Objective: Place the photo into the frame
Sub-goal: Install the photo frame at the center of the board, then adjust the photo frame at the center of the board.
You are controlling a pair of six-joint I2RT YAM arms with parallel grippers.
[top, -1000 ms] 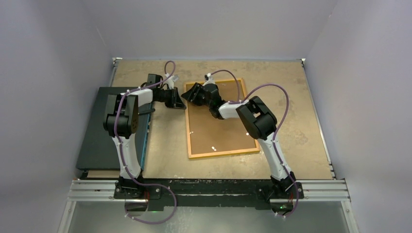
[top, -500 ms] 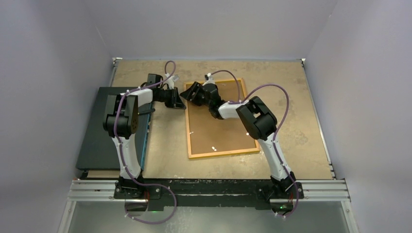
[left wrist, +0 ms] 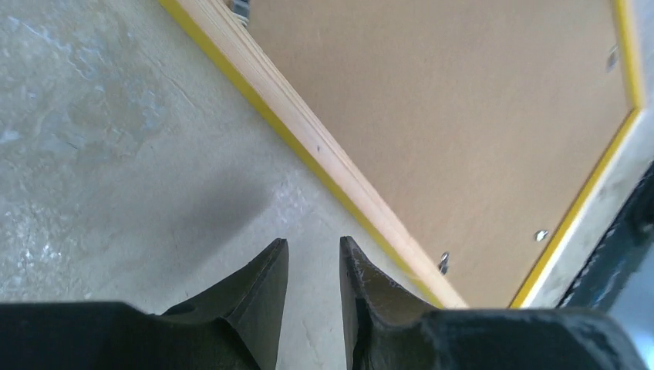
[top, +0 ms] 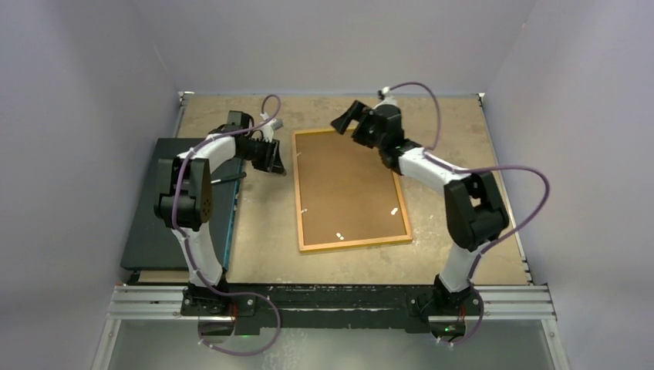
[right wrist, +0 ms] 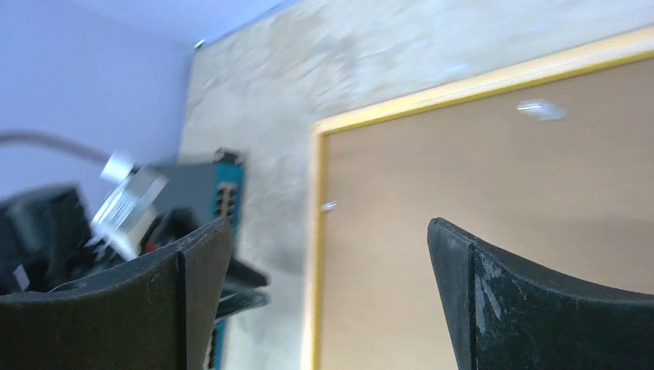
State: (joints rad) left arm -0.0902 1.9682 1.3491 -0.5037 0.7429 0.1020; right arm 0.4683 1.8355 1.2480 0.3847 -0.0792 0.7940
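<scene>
The yellow-orange frame [top: 297, 202] lies face down on the table, and the brown backing board [top: 347, 185] fills it. The photo is hidden. My left gripper [top: 279, 163] hovers low over the bare table just left of the frame's far-left corner. In the left wrist view this gripper [left wrist: 314, 245] is open a narrow way with only table between its fingers, and the frame's rail [left wrist: 324, 158] runs past on the right. My right gripper [top: 345, 119] hangs above the frame's far edge. The right wrist view shows it [right wrist: 330, 223] wide open and empty over the backing board [right wrist: 478, 177].
A flat black panel [top: 158, 200] with a teal edge lies at the table's left side under the left arm. Small metal tabs [top: 339, 233] sit on the backing board near the frame's rails. Grey walls close in the table on three sides.
My right arm has swung off the frame's far-left corner, back and to the right, and its jaws opened wide. My left gripper opened a little and drew slightly away from the frame.
</scene>
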